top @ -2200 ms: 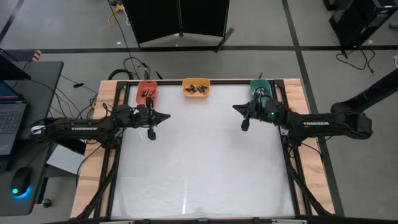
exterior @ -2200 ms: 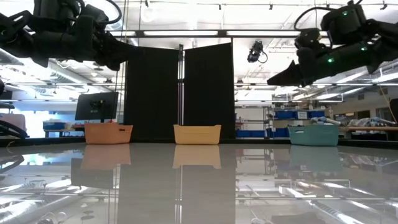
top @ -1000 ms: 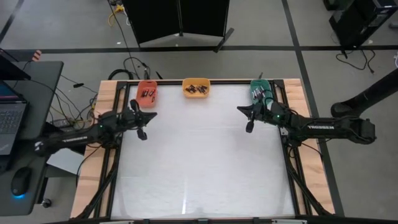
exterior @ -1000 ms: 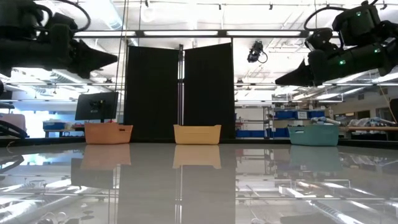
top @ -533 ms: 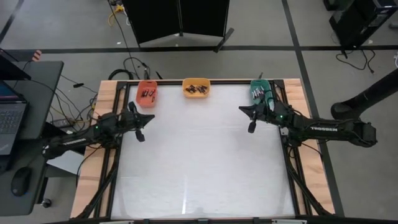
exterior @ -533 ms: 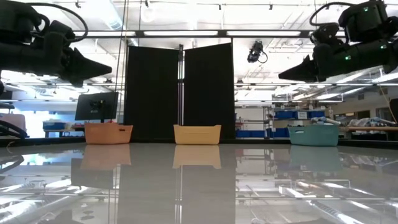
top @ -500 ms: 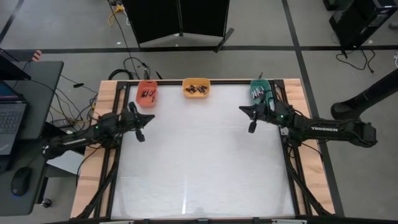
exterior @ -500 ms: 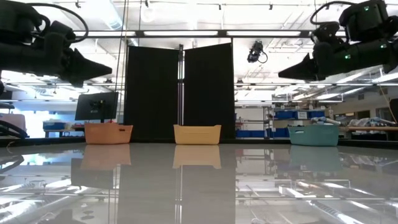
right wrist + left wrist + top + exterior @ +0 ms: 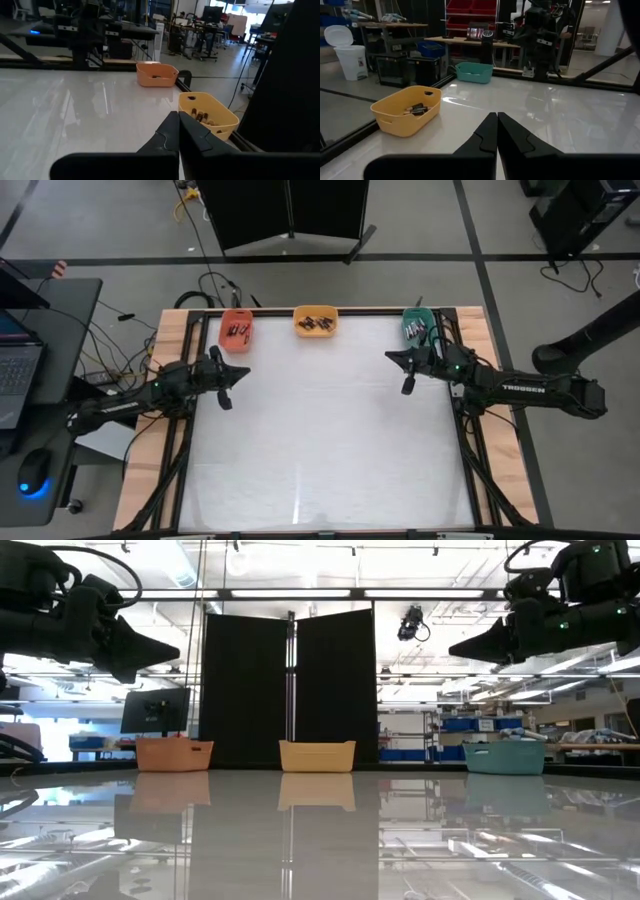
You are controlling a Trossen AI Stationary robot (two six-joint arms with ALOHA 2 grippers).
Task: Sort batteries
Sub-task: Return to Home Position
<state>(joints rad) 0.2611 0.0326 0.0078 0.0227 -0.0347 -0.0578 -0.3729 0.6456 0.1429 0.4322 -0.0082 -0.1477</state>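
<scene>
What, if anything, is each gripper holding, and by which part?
Nothing. The left gripper and the right gripper are both shut and empty, raised above the table.

Left gripper pulled back toward left edge of table, tip now less far over white top. Left arm, earlier stretched straight along left side, now folded back, slanting toward near-left corner. From table height, left gripper sits lower, further left. Right gripper drawn slightly back toward right edge; from table height higher, further right.
</scene>
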